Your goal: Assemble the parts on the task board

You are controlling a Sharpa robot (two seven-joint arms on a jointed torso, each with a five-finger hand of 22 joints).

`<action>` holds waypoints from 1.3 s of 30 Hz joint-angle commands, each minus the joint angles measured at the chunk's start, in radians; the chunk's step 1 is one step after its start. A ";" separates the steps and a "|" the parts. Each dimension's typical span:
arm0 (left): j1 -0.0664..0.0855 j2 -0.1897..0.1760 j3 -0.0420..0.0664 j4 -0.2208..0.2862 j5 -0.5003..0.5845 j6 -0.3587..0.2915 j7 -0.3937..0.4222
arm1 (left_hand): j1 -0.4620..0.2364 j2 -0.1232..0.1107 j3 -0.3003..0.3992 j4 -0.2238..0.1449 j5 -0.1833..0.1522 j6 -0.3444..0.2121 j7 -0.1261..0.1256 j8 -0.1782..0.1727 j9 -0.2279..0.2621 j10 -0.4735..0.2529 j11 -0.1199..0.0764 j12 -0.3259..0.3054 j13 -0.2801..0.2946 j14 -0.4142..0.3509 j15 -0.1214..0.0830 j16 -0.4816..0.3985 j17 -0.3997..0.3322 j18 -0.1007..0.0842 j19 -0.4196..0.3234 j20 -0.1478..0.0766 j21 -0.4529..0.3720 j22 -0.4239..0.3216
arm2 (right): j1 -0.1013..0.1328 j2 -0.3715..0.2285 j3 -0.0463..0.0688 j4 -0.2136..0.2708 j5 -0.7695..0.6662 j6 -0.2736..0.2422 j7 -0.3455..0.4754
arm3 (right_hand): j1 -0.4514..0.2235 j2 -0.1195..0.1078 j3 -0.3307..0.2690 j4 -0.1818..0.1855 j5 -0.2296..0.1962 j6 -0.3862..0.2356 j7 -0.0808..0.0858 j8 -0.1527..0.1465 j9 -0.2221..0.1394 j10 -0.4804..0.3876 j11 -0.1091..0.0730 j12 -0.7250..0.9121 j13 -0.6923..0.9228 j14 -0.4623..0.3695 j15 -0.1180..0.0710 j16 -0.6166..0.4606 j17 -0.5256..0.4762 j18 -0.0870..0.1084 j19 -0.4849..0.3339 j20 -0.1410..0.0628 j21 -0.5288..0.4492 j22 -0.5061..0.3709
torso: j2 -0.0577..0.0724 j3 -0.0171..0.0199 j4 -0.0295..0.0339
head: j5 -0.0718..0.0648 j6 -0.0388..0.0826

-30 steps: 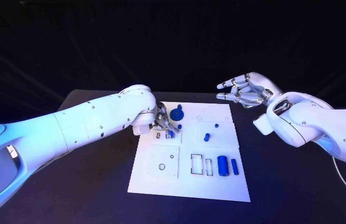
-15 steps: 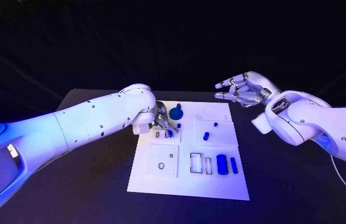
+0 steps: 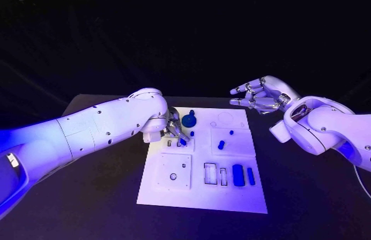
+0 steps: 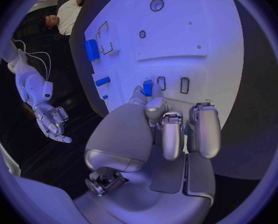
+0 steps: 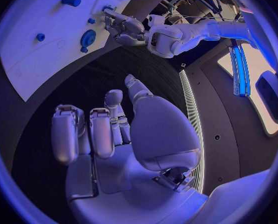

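The white task board [image 3: 202, 194] lies in the middle of the black table. My left hand [image 3: 174, 128] is low over the board's far left part and pinches a small blue part [image 4: 148, 88] between thumb and finger, its tip at the board beside two small rectangular slots [image 4: 184, 85]. A round blue part [image 3: 189, 121] stands just beyond that hand. My right hand [image 3: 260, 96] hovers off the board's far right corner, fingers apart and empty.
A short blue piece [image 3: 221, 144] lies mid-board, and two blue cylinders [image 3: 238, 175] lie by the rectangular cut-outs [image 3: 210, 174] at the near right. A square plate with a small hole [image 3: 174, 171] sits near left. Bare table surrounds the board.
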 commanded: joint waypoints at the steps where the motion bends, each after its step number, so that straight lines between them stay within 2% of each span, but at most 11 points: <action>1: -0.003 -0.007 -0.002 0.007 0.015 -0.003 0.010 | 0.008 -0.026 0.185 -0.115 0.003 0.001 0.005 -0.002 0.018 0.002 0.004 -0.008 -0.002 0.105 0.003 0.002 0.263 -0.016 0.032 0.001 0.000 0.053 | -0.001 0.002 0.000 -0.001 -0.008 0.018 0.005 | 0.000 0.008 -0.004 0.003 0.004 -0.002 0.001 0.004 -0.001 -0.007 -0.003 -0.004 -0.001 0.046 0.004 -0.003 0.036 -0.001 -0.006 -0.003 -0.007 -0.001 | 0.000 0.0002 -0.0002 | 0.000 -0.001; 3: -0.003 -0.012 -0.002 0.012 0.017 -0.006 0.011 | -0.014 -0.059 0.256 -0.111 0.002 0.002 0.008 -0.002 0.026 0.005 0.004 -0.010 -0.003 0.105 0.006 0.002 0.263 -0.016 0.032 0.001 0.000 0.055 | -0.001 0.003 -0.001 -0.002 -0.007 0.018 0.004 | 0.000 0.008 -0.004 0.003 0.004 -0.002 0.001 0.004 -0.001 -0.007 -0.003 -0.005 -0.001 0.046 0.004 -0.004 0.035 -0.001 -0.007 -0.003 -0.007 -0.001 | 0.000 0.0004 0.0005 | -0.001 -0.001; 4: -0.003 -0.018 -0.002 0.017 0.019 -0.008 0.012 | -0.016 -0.063 0.268 -0.112 0.002 0.003 0.008 -0.002 0.027 0.006 0.003 -0.009 -0.002 0.105 0.004 0.002 0.263 -0.017 0.032 0.003 0.000 0.055 | -0.001 0.003 -0.001 -0.002 -0.007 0.019 0.004 | 0.000 0.009 -0.004 0.003 0.004 -0.002 0.001 0.004 -0.001 -0.008 -0.003 -0.005 -0.002 0.046 0.004 -0.004 0.034 -0.001 -0.007 -0.003 -0.008 -0.002 | 0.000 0.0004 0.0008 | -0.001 -0.002; 5: -0.003 -0.022 -0.002 0.021 0.020 -0.010 0.013 | -0.053 -0.108 0.370 -0.111 0.001 0.005 0.007 0.000 0.040 0.010 0.006 -0.010 -0.003 0.105 0.005 0.002 0.263 -0.016 0.032 0.003 -0.001 0.055 | -0.001 0.003 -0.001 -0.003 -0.006 0.019 0.003 | 0.000 0.009 -0.004 0.003 0.004 -0.002 0.001 0.004 -0.001 -0.008 -0.003 -0.005 -0.002 0.046 0.004 -0.004 0.034 -0.001 -0.007 -0.003 -0.008 -0.002 | 0.000 0.0005 0.0013 | -0.002 -0.002; 7: -0.003 -0.032 -0.001 0.032 0.022 -0.015 0.013 | -0.080 -0.139 0.441 -0.115 -0.001 0.006 0.007 0.003 0.051 0.013 0.006 -0.009 -0.002 0.105 0.006 0.002 0.263 -0.016 0.033 0.004 -0.002 0.057 | -0.001 0.003 -0.001 -0.003 -0.006 0.020 0.003 | 0.000 0.009 -0.004 0.004 0.004 -0.002 0.001 0.004 -0.001 -0.008 -0.003 -0.006 -0.003 0.046 0.004 -0.005 0.033 -0.001 -0.008 -0.003 -0.008 -0.003 | 0.000 0.0010 0.0013 | -0.003 -0.003; 8: -0.002 -0.037 -0.001 0.037 0.023 -0.018 0.013 | -0.081 -0.140 0.443 -0.115 -0.001 0.006 0.007 0.003 0.051 0.013 0.006 -0.009 -0.002 0.105 0.006 0.002 0.263 -0.016 0.033 0.004 -0.002 0.057 | -0.001 0.003 -0.001 -0.003 -0.006 0.020 0.002 | 0.000 0.009 -0.004 0.004 0.004 -0.002 0.001 0.004 -0.001 -0.009 -0.003 -0.007 -0.003 0.045 0.004 -0.006 0.032 0.000 -0.009 -0.003 -0.009 -0.005 | -0.001 0.0011 0.0016 | -0.004 -0.004; 9: -0.002 -0.042 -0.001 0.043 0.023 -0.023 0.014 | -0.106 -0.165 0.498 -0.122 -0.003 0.006 0.006 0.006 0.061 0.016 0.006 -0.008 -0.001 0.105 0.007 0.002 0.263 -0.016 0.033 0.003 -0.001 0.058 | -0.001 0.004 -0.001 -0.004 -0.005 0.020 0.002 | 0.000 0.009 -0.005 0.004 0.004 -0.002 0.001 0.004 -0.001 -0.009 -0.003 -0.007 -0.003 0.045 0.004 -0.006 0.032 0.000 -0.009 -0.003 -0.010 -0.006 | 0.000 0.0010 0.0016 | -0.005 -0.004; 10: -0.002 -0.047 -0.001 0.049 0.022 -0.028 0.014 | -0.123 -0.177 0.533 -0.126 -0.003 0.006 0.008 0.008 0.068 0.017 0.005 -0.008 -0.001 0.105 0.005 0.002 0.263 -0.017 0.034 0.006 0.000 0.061 | -0.001 0.004 -0.002 -0.004 -0.004 0.020 0.002 | -0.001 0.009 -0.005 0.004 0.003 -0.002 0.001 0.004 -0.001 -0.009 -0.003 -0.007 -0.004 0.045 0.004 -0.006 0.032 0.000 -0.010 -0.003 -0.010 -0.006 | 0.000 0.0010 0.0017 | -0.005 -0.004; 24: -0.007 -0.087 -0.002 0.104 -0.069 -0.167 0.045 | -0.172 -0.215 0.627 -0.156 -0.005 0.013 0.003 0.018 0.092 0.034 0.004 0.009 0.013 0.105 0.002 0.002 0.263 -0.020 0.040 0.002 0.008 0.075 | -0.002 0.005 -0.003 -0.009 0.001 0.020 0.002 | -0.003 0.014 -0.023 0.017 -0.029 -0.005 0.002 0.006 -0.001 -0.011 -0.002 -0.007 -0.013 0.044 0.004 -0.012 0.026 0.002 -0.014 -0.002 -0.016 -0.015 | 0.000 -0.0001 0.0020 | -0.001 -0.005; 32: -0.023 -0.085 -0.005 0.108 -0.126 -0.187 0.057 | -0.181 -0.222 0.634 -0.158 -0.007 0.015 0.002 0.019 0.095 0.036 0.003 0.010 0.014 0.105 0.002 0.002 0.263 -0.020 0.041 0.001 0.008 0.076 | -0.002 0.005 -0.004 -0.010 0.006 0.024 0.004 | -0.003 0.014 -0.024 0.018 -0.029 -0.005 0.002 0.006 -0.001 -0.011 -0.002 -0.007 -0.013 0.044 0.004 -0.012 0.026 0.002 -0.015 -0.002 -0.017 -0.016 | 0.001 -0.0007 -0.0014 | 0.006 -0.008; 39: -0.040 -0.083 -0.006 0.109 -0.170 -0.184 0.058 | -0.185 -0.225 0.635 -0.158 -0.008 0.017 0.001 0.019 0.096 0.037 0.003 0.010 0.013 0.105 0.002 0.002 0.263 -0.019 0.040 0.001 0.007 0.074 | -0.002 0.005 -0.004 -0.012 0.013 0.028 0.002 | -0.004 0.015 -0.024 0.018 -0.030 -0.005 0.002 0.006 -0.001 -0.011 -0.002 -0.007 -0.013 0.044 0.004 -0.012 0.026 0.002 -0.015 -0.002 -0.018 -0.017 | 0.001 -0.0007 0.0000 | 0.003 -0.011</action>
